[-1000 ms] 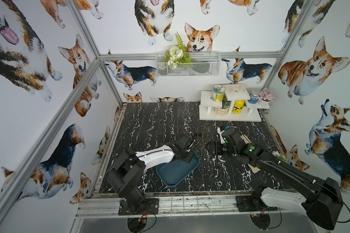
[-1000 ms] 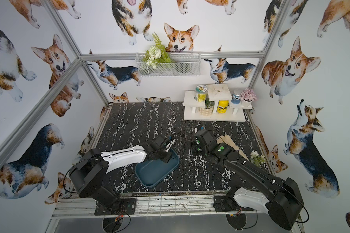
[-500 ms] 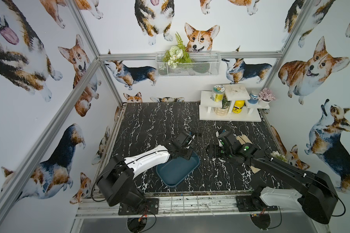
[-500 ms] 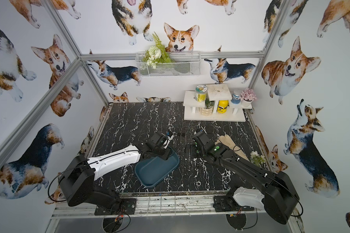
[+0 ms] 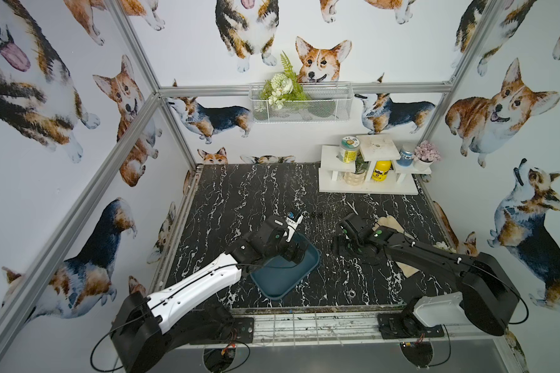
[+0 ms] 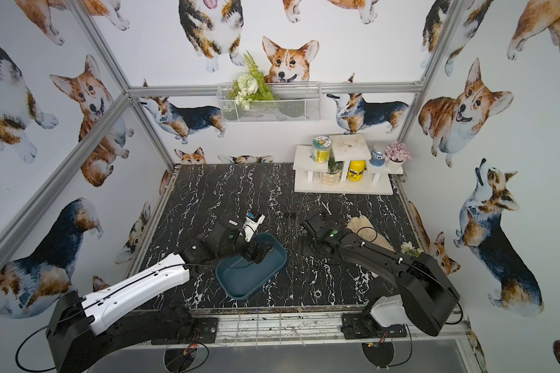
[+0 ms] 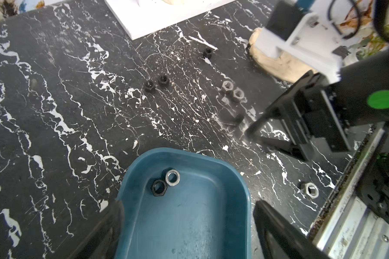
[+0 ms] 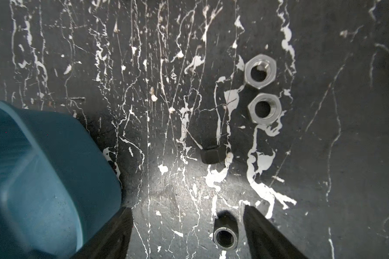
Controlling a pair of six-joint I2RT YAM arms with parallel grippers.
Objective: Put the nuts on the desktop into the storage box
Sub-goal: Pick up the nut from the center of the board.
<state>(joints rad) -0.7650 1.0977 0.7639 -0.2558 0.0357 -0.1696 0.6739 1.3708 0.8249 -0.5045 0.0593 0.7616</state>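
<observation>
The teal storage box point(image 5: 282, 274) lies on the black veined desktop point(image 5: 240, 193) and holds a black nut point(image 7: 159, 187) and a silver nut point(image 7: 172, 177). My left gripper point(image 7: 188, 204) hangs open over the box, with nothing between its fingers. My right gripper point(image 8: 186, 209) is open low over the desktop beside the box. A black nut point(image 8: 225, 235) stands between its fingers, nearer one of them and untouched. Beyond lie a black nut on its side point(image 8: 212, 154) and two silver nuts point(image 8: 259, 71). Further black nuts point(image 7: 163, 80) lie apart, and a silver nut point(image 5: 351, 293) sits near the front edge.
A white stepped shelf point(image 5: 369, 174) with jars and small pots stands at the back right. A beige glove point(image 5: 390, 222) lies beneath the right arm. A white wire basket point(image 5: 301, 103) with flowers hangs on the back wall. A metal rail point(image 5: 304, 323) borders the front.
My left gripper's jaws have opened wide over the box. My right arm has moved left and down onto the cluster of nuts, and its jaws have narrowed a little.
</observation>
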